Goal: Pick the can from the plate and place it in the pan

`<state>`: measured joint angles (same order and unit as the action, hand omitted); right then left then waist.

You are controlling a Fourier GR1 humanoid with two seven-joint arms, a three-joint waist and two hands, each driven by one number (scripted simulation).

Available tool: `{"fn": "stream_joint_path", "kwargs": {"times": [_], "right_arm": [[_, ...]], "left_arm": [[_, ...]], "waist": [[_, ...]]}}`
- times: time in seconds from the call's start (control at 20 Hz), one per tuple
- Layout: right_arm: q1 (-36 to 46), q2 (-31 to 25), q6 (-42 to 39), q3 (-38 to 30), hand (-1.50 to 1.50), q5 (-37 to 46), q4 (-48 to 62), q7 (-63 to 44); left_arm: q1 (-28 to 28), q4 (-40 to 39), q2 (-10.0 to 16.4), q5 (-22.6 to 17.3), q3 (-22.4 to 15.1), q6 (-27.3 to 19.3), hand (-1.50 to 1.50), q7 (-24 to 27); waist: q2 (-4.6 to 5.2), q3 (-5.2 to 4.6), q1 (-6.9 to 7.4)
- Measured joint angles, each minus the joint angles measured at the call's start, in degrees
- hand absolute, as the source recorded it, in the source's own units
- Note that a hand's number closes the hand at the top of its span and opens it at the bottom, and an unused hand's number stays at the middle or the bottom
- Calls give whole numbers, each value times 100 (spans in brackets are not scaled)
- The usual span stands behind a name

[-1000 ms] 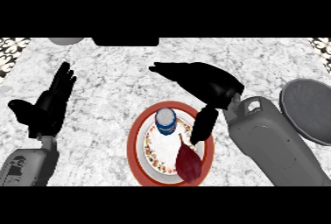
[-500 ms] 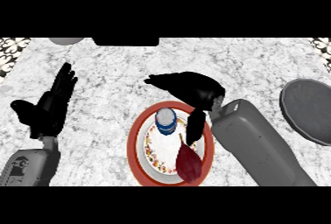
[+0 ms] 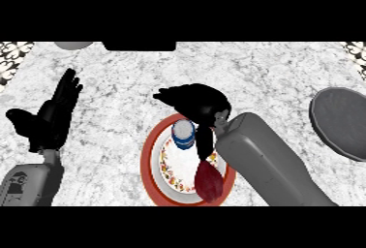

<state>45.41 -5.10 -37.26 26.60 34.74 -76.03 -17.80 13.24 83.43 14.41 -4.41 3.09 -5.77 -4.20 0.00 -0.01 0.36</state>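
At the worktop's near edge sits the plate [image 3: 150,162], the can [image 3: 184,134] on its far part; my right hand [image 3: 196,99] arches over it, fingers not closed, thumb just beside; next I judge: grip, lift, cross to the pan [image 3: 343,121] at the right edge; my left hand [image 3: 50,118] rests open, left.

Counter [image 3: 271,77]: white marble, grey veining.
Plate [image 3: 151,160], beneath the right hand [image 3: 196,99]: red rim, white centre, speckled multicolour band.
Can [image 3: 184,135], just below that hand: blue, pale top.
Pan [image 3: 343,121], right of it: dark grey.
Both hands, left hand [image 3: 50,116] included: black.
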Motion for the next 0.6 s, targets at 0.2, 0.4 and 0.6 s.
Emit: {"fn": "stream_joint_path", "kwargs": {"times": [0.2,0.4,0.6], "right_arm": [[-6,66,-97,106,-150,359,136,25],[-48,180,-134,108,-150,683,338,108],[-156,285,-34,99,-150,983,584,337]], "left_arm": [[-52,91,-89,59,-30,-6,0,-29],[1,107,-130,128,-5,-15,0,-96],[10,11,-245,236,-28,-33,0,37]], "waist": [[-1,1,-4],[0,1,-9],[3,1,-10]]}}
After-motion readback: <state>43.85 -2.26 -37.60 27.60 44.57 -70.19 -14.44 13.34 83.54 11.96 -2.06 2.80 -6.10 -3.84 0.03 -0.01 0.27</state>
